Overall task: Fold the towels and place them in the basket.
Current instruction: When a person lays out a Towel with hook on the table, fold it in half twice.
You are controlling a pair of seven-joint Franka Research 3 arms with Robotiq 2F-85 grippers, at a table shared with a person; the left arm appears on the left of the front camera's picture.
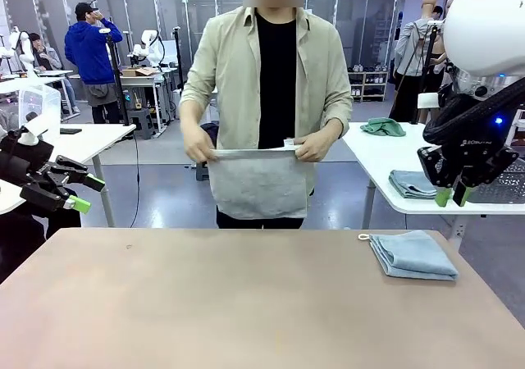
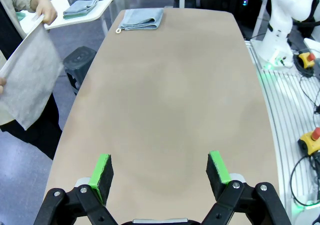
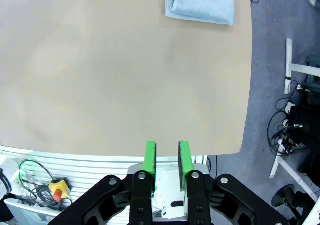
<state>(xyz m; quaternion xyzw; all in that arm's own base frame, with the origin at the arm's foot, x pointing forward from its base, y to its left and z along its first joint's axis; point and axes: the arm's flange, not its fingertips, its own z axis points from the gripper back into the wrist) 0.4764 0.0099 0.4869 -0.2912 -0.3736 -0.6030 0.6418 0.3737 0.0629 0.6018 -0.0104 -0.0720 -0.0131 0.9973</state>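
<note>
Towel (image 1: 413, 255) lies folded at far right of the tan table (image 1: 205, 303)

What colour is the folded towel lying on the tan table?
The folded towel is dusty blue-grey; the front view shows it best.

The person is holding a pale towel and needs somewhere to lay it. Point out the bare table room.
Nearly the whole table is bare: everything from the left edge across the middle to the folded blue towel, and the near edge in front of it. Only the far right corner, where that towel lies, is taken.
</note>
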